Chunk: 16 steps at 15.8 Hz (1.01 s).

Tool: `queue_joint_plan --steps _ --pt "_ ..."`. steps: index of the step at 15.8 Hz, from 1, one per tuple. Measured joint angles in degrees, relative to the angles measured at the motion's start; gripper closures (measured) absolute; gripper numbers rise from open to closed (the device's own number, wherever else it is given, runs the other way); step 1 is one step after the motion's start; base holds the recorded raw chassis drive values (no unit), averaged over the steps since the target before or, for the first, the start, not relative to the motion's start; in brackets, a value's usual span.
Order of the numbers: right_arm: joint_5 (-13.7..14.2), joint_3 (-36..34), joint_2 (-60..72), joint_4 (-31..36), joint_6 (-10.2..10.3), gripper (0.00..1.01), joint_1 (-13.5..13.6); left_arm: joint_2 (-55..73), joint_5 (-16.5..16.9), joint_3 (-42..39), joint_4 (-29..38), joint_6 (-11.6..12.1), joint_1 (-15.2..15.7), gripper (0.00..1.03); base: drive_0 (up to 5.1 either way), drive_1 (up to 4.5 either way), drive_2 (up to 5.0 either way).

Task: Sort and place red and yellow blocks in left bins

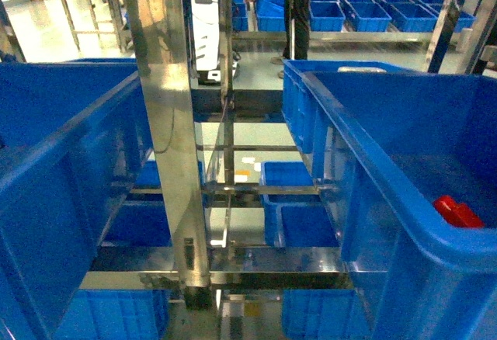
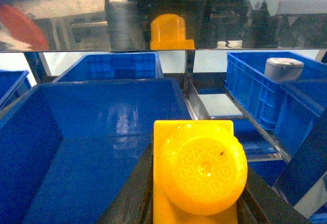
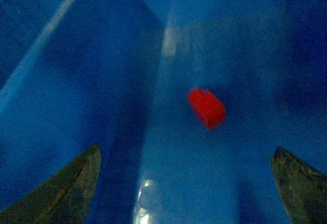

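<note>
two grippers are seen only by wrist camera. the left gripper (image 2: 196, 203) is clamped on the yellow brick (image 2: 199, 173) above the left blue crate (image 2: 102, 127). the right gripper (image 3: 186, 183), fingers (image 3: 66, 188) spread wide and empty, is poised over the blurred red block (image 3: 206, 107) on the right crate's floor (image 3: 214, 183).

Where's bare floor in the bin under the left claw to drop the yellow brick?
The whole floor of the blue bin ahead of the left claw is bare, wall to wall. The yellow brick sits in the claw at the near rim.
</note>
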Motion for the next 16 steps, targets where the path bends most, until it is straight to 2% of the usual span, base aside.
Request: queue_joint_plan --steps 2,3,4,6,7,8,10,11,13,16 --pt "-5.05 -5.77 -18.64 -11.65 -1.11 0.03 -6.54 0.02 0.13 0.00 0.04 0.00 -0.13 0.76 0.0 0.00 0.0" --pt "-7.58 -6.14 -37.35 -22.95 -1.46 0.03 -10.36 -0.07 0.15 0.00 0.02 0.00 -0.11 0.76 0.0 0.00 0.0" --pt "-6.67 -6.80 -42.71 -24.26 -1.42 0.03 -7.72 -0.07 0.15 0.00 -0.02 0.00 -0.11 0.76 0.0 0.00 0.0" --pt "0.11 -7.67 -46.14 -22.32 1.03 0.03 0.00 -0.07 0.04 0.00 -0.02 0.00 -0.04 0.76 0.0 0.00 0.0" --pt "0.76 -7.67 -46.51 -22.67 2.29 0.03 2.19 -0.07 0.07 0.00 0.00 0.00 -0.04 0.76 0.0 0.00 0.0" --pt "1.95 -7.61 -48.48 -22.73 3.17 0.03 3.85 -0.07 0.07 0.00 -0.02 0.00 -0.04 0.76 0.0 0.00 0.0" --pt "0.92 -5.60 -53.96 -27.47 4.20 0.03 4.63 -0.07 0.07 0.00 -0.02 0.00 -0.04 0.76 0.0 0.00 0.0" --pt "-0.72 -4.02 -54.36 -28.26 4.37 0.03 3.54 -0.07 0.02 0.00 -0.02 0.00 -0.02 0.76 0.0 0.00 0.0" --pt "-5.05 -2.29 -52.68 -28.83 4.13 0.03 -1.51 -0.07 0.15 0.00 0.02 0.00 -0.07 0.76 0.0 0.00 0.0" --pt "-13.25 -0.98 -50.90 -28.63 0.90 0.03 -11.56 -0.07 0.07 0.00 0.00 0.00 -0.04 0.76 0.0 0.00 0.0"
